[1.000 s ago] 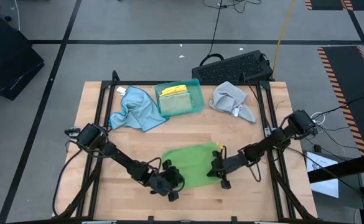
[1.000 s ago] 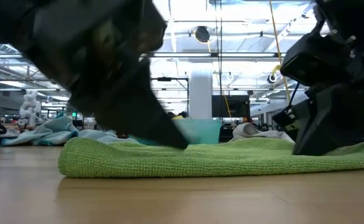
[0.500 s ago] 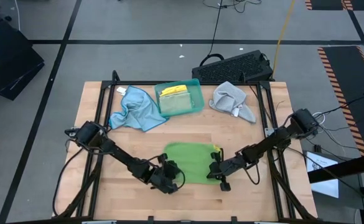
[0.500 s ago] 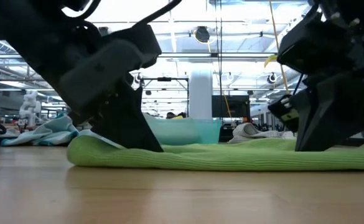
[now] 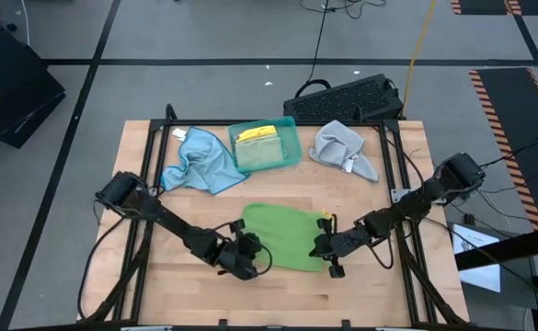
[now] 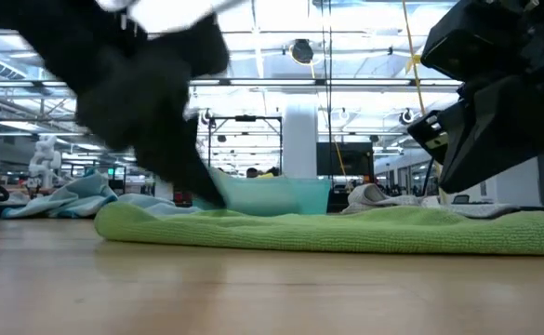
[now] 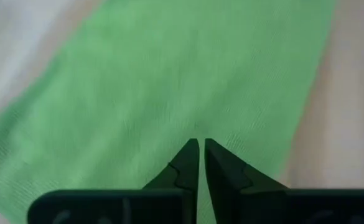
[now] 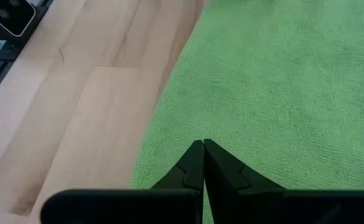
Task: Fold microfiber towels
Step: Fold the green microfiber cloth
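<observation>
Between the two sets of jaws, a flat bright green microfiber towel [image 5: 285, 237] lies on the pale wooden bench [image 5: 370, 198]. The left jaws [image 7: 198, 148], a hair apart and empty, sit at its left edge; the right jaws [image 8: 203, 147], closed and empty, hover over its right edge. Beyond them lie a crumpled light blue towel [image 5: 198, 161], a teal plastic tray [image 5: 291, 138] holding a yellow towel [image 5: 257, 135], and a bunched grey towel [image 5: 344, 147].
</observation>
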Robot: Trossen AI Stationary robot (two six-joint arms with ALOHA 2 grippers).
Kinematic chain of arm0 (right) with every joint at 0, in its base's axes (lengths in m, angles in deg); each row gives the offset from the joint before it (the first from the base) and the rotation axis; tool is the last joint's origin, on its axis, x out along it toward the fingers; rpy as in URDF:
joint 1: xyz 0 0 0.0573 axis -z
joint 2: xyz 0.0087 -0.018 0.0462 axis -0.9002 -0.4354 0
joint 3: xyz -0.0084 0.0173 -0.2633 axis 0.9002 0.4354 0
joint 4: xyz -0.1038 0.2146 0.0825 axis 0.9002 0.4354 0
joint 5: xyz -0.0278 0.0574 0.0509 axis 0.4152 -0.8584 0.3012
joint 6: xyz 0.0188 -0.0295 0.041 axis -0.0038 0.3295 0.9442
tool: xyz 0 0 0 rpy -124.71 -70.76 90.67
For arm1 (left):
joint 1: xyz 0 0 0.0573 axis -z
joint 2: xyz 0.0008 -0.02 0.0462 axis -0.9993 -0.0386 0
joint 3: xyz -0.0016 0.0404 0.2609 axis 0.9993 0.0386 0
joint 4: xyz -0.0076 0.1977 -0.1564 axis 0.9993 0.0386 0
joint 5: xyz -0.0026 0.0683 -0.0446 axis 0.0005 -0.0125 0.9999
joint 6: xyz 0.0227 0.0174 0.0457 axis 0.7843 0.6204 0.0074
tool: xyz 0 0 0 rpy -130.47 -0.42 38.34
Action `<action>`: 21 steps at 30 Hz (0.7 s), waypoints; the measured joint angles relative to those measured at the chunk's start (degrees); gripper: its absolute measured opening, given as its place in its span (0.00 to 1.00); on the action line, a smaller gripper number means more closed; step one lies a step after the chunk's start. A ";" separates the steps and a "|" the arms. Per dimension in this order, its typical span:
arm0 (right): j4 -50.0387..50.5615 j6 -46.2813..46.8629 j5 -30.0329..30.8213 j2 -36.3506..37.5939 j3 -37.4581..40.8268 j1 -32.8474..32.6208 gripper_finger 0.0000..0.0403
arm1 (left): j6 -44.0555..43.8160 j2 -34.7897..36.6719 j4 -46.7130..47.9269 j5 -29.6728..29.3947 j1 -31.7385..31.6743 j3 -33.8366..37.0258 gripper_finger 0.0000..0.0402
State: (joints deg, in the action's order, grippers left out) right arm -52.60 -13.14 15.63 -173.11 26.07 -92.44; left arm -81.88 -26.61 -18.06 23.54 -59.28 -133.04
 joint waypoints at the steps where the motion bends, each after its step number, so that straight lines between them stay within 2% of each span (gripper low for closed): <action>1: -0.01 0.18 0.07 0.00 0.01 0.00 0.00 | 0.10 1.01 -0.51 -0.39 0.00 -0.09 0.08; 6: -0.10 0.46 2.86 -0.02 0.81 0.00 0.00 | -0.17 2.50 -1.43 -0.80 0.13 -0.13 0.08; 21: 0.74 0.65 2.92 -0.07 1.51 0.15 0.00 | 2.57 2.65 -11.53 -1.79 0.15 -0.26 0.08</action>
State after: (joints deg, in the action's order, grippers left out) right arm -51.86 -12.49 18.55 -173.18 27.58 -92.29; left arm -79.31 -23.96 -29.59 21.75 -59.12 -133.30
